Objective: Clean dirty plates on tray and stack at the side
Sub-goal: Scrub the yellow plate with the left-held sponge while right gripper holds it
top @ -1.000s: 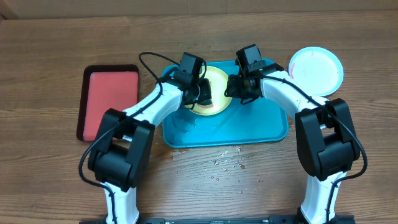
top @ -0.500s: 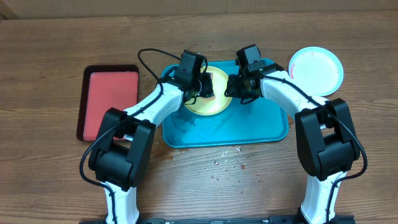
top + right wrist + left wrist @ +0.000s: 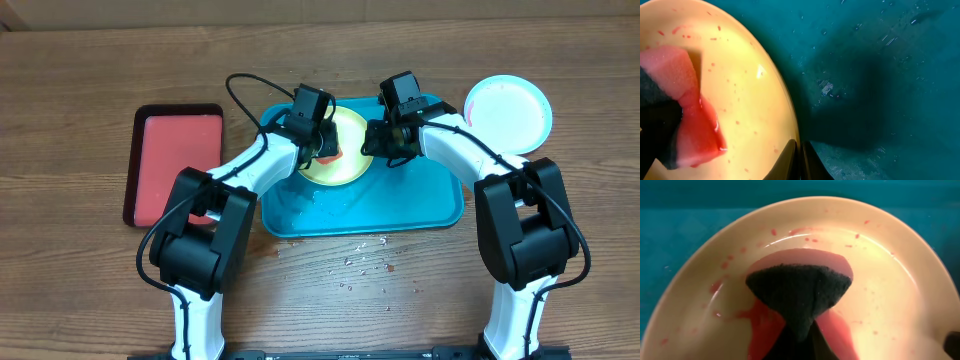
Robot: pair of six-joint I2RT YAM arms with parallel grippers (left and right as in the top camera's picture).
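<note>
Sauce in red specks and one wet smear marks the inside of the yellow-green round plastic plate (image 3: 350, 170), which lies in the far half of the large teal-blue rectangular plastic tray (image 3: 420, 205) at the middle of the wooden tabletop (image 3: 90, 290). The left gripper (image 3: 322, 145) is closed on a pink sponge with a dark scouring face (image 3: 329, 153) and presses it onto the plate's inner surface. In the left wrist view the sponge (image 3: 800, 267) bends against the plate (image 3: 890, 280), with red liquid pooled at its foot. The right gripper (image 3: 378, 148) is closed on the plate's right-hand rim. In the right wrist view the right gripper (image 3: 800, 159) pinches the edge of the plate (image 3: 740, 85) just above the wet floor of the tray (image 3: 880, 75); whether that edge is raised I cannot tell.

Off the tray, on the tabletop to the right, sits a white-pinkish round plate (image 3: 505, 108). A smaller red tray with a dark rim (image 3: 175, 165) lies to the left, apart from the teal one. Small pale specks (image 3: 365, 262) dot the tabletop just in front of the teal tray.
</note>
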